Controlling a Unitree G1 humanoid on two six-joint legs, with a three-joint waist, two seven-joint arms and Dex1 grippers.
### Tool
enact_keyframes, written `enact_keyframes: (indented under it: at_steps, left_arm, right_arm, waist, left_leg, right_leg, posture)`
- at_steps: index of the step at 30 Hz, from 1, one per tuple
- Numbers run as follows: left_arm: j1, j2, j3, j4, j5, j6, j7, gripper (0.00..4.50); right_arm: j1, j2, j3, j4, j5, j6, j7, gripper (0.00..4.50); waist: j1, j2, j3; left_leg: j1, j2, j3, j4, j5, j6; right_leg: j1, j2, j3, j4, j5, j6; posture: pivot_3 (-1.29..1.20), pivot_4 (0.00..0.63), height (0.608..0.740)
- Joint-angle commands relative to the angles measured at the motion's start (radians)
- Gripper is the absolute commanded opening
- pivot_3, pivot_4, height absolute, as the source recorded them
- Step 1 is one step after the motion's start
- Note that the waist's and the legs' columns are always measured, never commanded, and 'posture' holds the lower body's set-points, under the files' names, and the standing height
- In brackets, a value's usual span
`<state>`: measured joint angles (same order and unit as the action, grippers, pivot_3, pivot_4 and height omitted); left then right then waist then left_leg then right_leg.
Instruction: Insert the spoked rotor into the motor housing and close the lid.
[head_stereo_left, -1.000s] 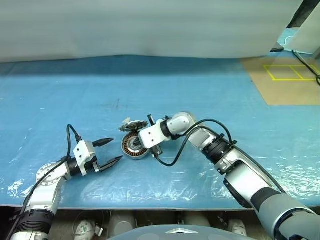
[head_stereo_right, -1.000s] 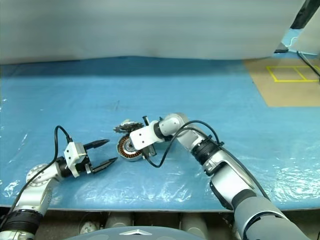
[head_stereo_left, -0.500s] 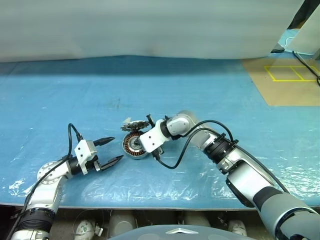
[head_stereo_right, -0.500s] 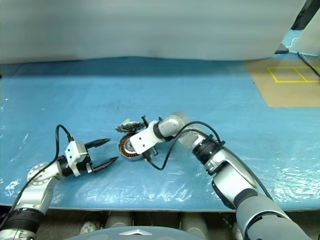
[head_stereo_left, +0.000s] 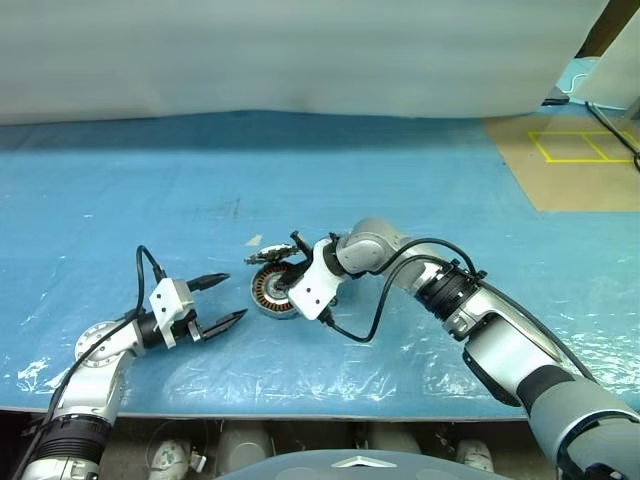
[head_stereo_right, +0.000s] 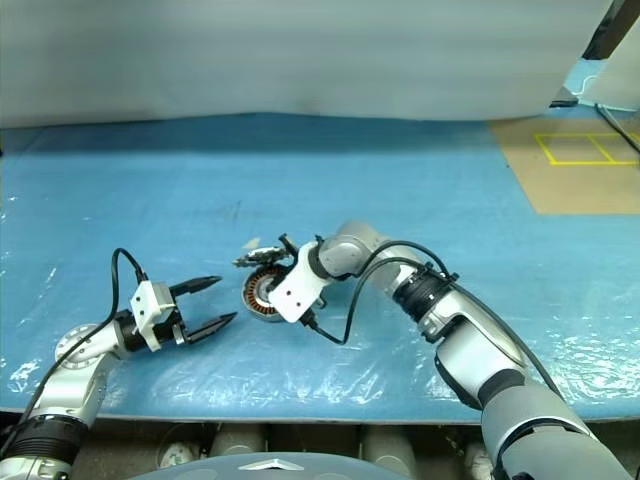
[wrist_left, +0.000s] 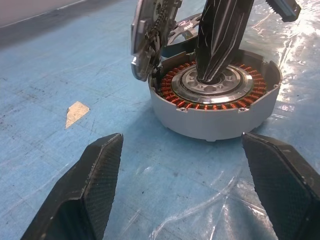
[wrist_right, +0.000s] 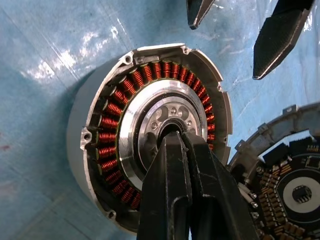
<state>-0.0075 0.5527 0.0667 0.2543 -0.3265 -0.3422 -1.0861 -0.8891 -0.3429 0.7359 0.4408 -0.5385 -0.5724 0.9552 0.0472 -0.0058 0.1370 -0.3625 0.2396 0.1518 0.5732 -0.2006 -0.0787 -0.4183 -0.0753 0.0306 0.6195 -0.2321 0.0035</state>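
The left pincer (head_stereo_left: 222, 300) is nearest, at about 8 o'clock on the table (head_stereo_left: 420, 180), and it hangs just above the blue cover with its two black fingers (wrist_left: 95, 175) spread wide and nothing between them. It points at the motor housing (head_stereo_left: 272, 292), which sits close by toward 3 o'clock from it, flat on the table with its open side up. You can see the ring of copper-brown windings (wrist_right: 112, 125) and the shiny silver middle. The right pincer (wrist_right: 182, 145) comes in from the 3 o'clock side and tips down into that middle. Its two fingers are pressed tight together, with nothing held, and their tips sit in the round hole at the centre of the housing. Just behind the housing, toward 12 o'clock, a thin round silvery part (wrist_left: 150, 35) stands on its edge and leans on the housing's rim. In the right wrist view its inner side shows a small board (wrist_right: 295, 190) with tiny parts on it. A small pale scrap (wrist_left: 76, 112) lies on the table near it, a bit farther back. Far off at 2 o'clock is a brown patch of the table top with yellow lines.
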Motion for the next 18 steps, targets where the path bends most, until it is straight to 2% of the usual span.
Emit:
enact_keyframes:
  at_steps: [1, 6, 11, 18]
  left_arm:
    - [-0.007, 0.000, 0.001, -0.025, -0.003, -0.001, 0.002, 3.98]
    - [-0.009, -0.002, 0.000, -0.027, -0.002, 0.002, 0.006, 3.98]
    - [-0.004, -0.004, 0.001, -0.035, -0.004, 0.005, 0.011, 3.98]
    - [-0.002, -0.001, 0.003, -0.037, -0.007, 0.014, 0.010, 3.98]
  right_arm:
    - [-0.015, -0.049, 0.073, 0.084, -0.147, -0.041, -0.024, 0.02]
    - [-0.054, -0.043, 0.076, 0.107, -0.185, -0.090, -0.098, 0.02]
    - [-0.034, -0.052, -0.001, 0.038, -0.066, -0.057, -0.053, 0.02]
    - [-0.029, -0.103, -0.058, -0.068, 0.018, -0.081, -0.010, 0.02]
  waist:
    - [-0.001, 0.000, 0.000]
    - [-0.003, 0.000, 0.000]
    - [-0.003, 0.000, 0.000]
    - [-0.007, -0.001, 0.002]
  left_leg:
    - [0.000, 0.000, 0.000, 0.000, 0.000, 0.000]
    - [0.000, 0.000, 0.000, 0.000, 0.000, 0.000]
    - [-0.001, 0.000, 0.000, 0.000, 0.000, 0.000]
    - [-0.006, 0.001, 0.000, 0.000, 0.000, 0.000]
  right_leg:
    - [0.000, 0.000, 0.000, 0.000, 0.000, 0.000]
    - [0.000, 0.000, 0.000, 0.001, 0.000, 0.000]
    - [-0.002, 0.000, 0.000, 0.001, 0.000, 0.000]
    - [-0.005, 0.001, 0.000, -0.001, 0.002, 0.004]
  posture:
    - [0.00, 0.150, 0.740]
    - [0.00, 0.150, 0.740]
    - [0.00, 0.150, 0.740]
    - [0.00, 0.150, 0.740]
